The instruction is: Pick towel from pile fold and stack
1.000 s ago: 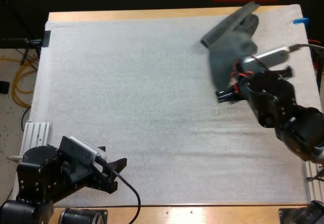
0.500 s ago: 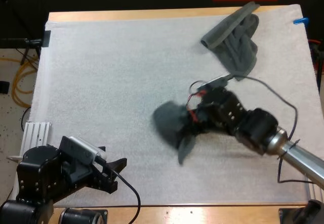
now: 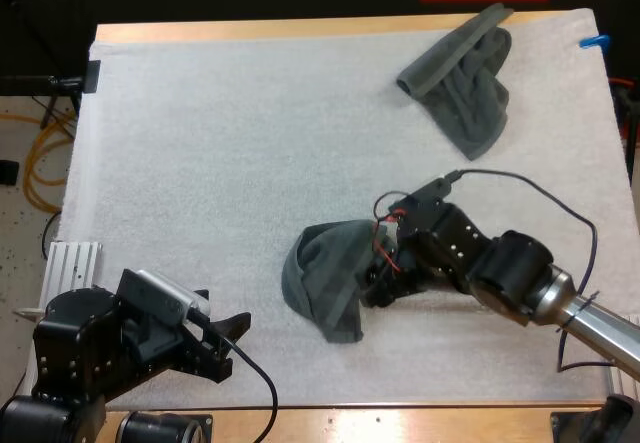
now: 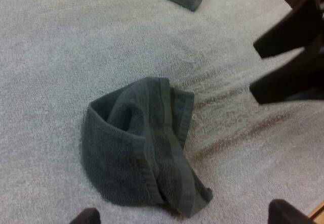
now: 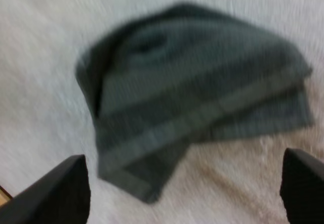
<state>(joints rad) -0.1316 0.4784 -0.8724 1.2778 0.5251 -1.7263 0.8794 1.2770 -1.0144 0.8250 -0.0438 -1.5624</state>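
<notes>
While right gripper [image 3: 372, 285] sits released at towel's [image 3: 320, 278] three o'clock edge, left gripper [image 3: 230, 338] rests at mat's [image 3: 200, 163] seven o'clock, fingers apart. Pile [image 3: 462, 83] lies at one o'clock.

Robot lab bench: white mat [image 3: 250, 163] on wooden table [image 3: 300, 29], yellow cables [image 3: 42, 158] on floor [image 3: 20, 253].
</notes>
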